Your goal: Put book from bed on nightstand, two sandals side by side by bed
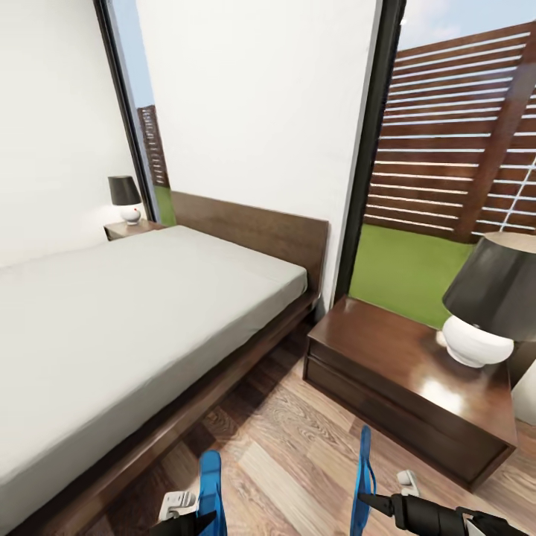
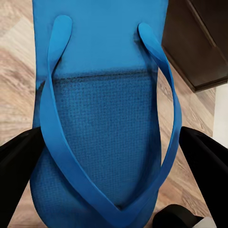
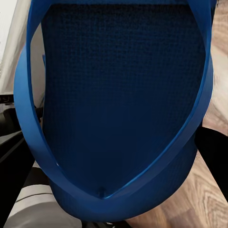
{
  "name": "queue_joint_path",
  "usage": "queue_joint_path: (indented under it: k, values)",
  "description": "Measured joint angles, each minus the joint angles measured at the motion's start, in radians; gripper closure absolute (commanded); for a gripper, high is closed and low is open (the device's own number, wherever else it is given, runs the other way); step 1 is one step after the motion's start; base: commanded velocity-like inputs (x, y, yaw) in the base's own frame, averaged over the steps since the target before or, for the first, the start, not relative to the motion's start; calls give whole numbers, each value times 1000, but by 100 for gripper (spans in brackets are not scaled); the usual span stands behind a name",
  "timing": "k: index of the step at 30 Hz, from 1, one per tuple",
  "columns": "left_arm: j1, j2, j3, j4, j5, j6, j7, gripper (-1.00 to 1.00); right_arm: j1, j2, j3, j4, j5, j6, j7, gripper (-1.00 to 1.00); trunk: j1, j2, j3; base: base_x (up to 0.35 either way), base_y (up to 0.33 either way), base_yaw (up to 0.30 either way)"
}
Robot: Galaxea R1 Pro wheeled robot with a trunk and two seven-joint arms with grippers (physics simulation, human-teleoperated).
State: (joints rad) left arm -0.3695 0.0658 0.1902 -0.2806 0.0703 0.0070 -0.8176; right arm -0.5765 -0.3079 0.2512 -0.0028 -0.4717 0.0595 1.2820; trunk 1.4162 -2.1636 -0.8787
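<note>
I hold both bright blue sandals low over the wood floor between the bed [image 1: 112,327] and the near nightstand [image 1: 402,372]. My left gripper [image 1: 195,521] is shut on one sandal [image 1: 211,480]. Up close its textured sole and toe strap [image 2: 109,142] sit between the black fingers [image 2: 16,175]. My right gripper [image 1: 368,501] is shut on the other sandal [image 1: 365,465], which stands on edge. In the right wrist view that sandal [image 3: 118,104] looks dark blue, with a black finger [image 3: 213,152] beside it. The book is out of view. The mattress in view is bare.
A dark-shaded lamp with a white base [image 1: 484,313] stands on the near nightstand's right part. A second nightstand [image 1: 126,229] with a similar lamp [image 1: 125,197] is at the bed's far side. Tall dark-framed windows [image 1: 368,149] flank the white wall behind the headboard.
</note>
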Motion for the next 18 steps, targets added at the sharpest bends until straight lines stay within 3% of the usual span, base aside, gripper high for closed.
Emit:
queue_joint_path:
  k: [18]
  values:
    - [0,-1,0,0,0,0,0,100,0,0,0,0,0,0,0,100,0,0,0,0,-1,212]
